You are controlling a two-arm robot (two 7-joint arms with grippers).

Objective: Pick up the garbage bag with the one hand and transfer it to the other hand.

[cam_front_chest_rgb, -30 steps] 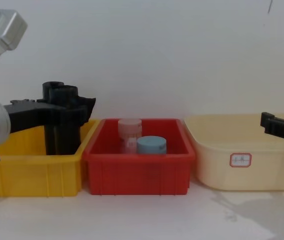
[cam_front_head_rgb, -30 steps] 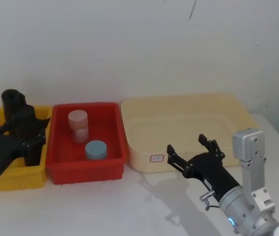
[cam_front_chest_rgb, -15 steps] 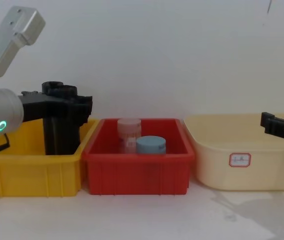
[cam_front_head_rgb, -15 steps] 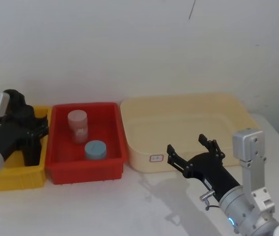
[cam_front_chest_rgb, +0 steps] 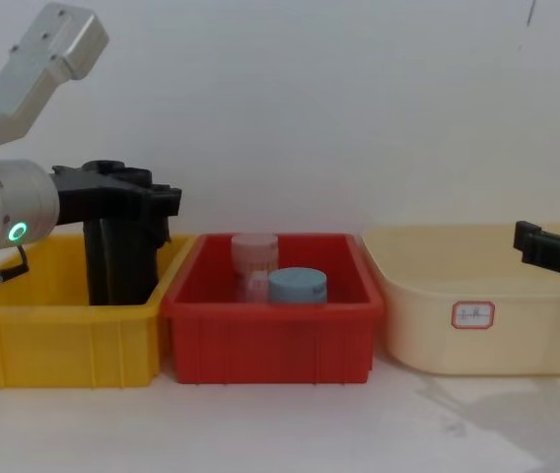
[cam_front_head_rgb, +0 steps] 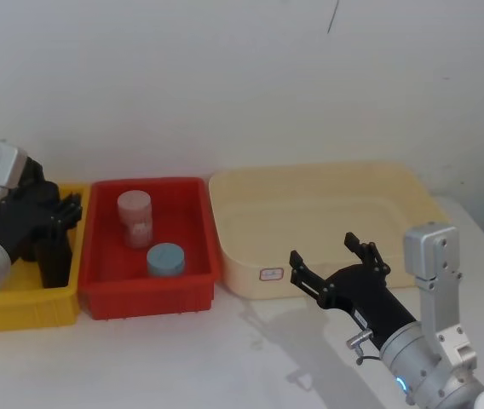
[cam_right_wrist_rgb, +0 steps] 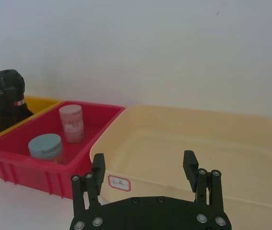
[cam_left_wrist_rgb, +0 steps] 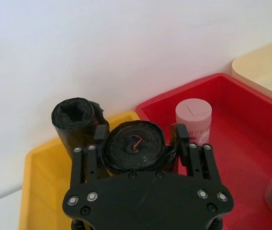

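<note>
Left wrist view has the left gripper (cam_left_wrist_rgb: 139, 134) spread wide and clamping nothing, its jaws flanking a lumpy black roll (cam_left_wrist_rgb: 133, 155) with a red mark on top. Another roll, a hollow-cored one, stands touching that roll, the garbage bag, on the side away from the red bin (cam_left_wrist_rgb: 232, 103). Both rolls are upright in the yellow bin (cam_left_wrist_rgb: 35, 182), just beside the red bin. Upright, they offer their sides to a level grip, which probably explains the pose: in the chest view the wrist lies horizontal, pointing toward the red bin, with the forearm rising steeply behind it. Past the red bin's other side, in front of the cream tub (cam_front_head_rgb: 327, 183), the right gripper (cam_front_head_rgb: 323, 249) hovers splayed, likely placed to receive.
</note>
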